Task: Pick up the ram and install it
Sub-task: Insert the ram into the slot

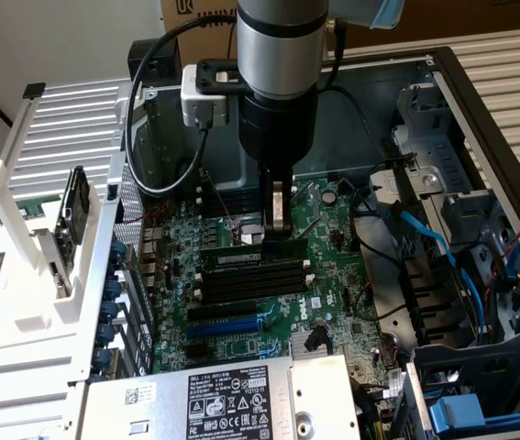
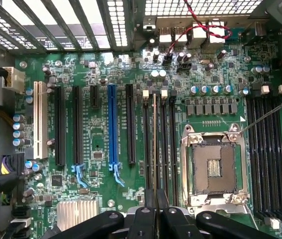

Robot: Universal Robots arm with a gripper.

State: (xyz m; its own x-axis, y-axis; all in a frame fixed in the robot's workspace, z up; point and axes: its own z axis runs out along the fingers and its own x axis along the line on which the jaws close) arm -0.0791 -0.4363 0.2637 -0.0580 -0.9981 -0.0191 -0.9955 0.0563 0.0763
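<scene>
The ram [image 1: 234, 259] is a thin green stick with a white label, standing on edge along a memory slot between the blue slot and the CPU socket. My gripper [image 1: 278, 235] comes straight down on it, off-centre towards the exterior view's right, with the fingers shut on its top edge. In the wrist view the ram [image 2: 154, 144] shows edge-on as a thin line between the black slots, running into my gripper [image 2: 155, 200]. The two dark fingertips [image 2: 145, 201] sit close on either side of it. Whether the stick is fully seated I cannot tell.
Bare black memory slots [image 1: 252, 282] lie beside the ram, then the blue expansion slot [image 1: 232, 325]. The open CPU socket [image 2: 213, 167] sits close by. A power supply [image 1: 223, 399] is at the front; drive cages and blue cables [image 1: 443, 240] fill the exterior view's right.
</scene>
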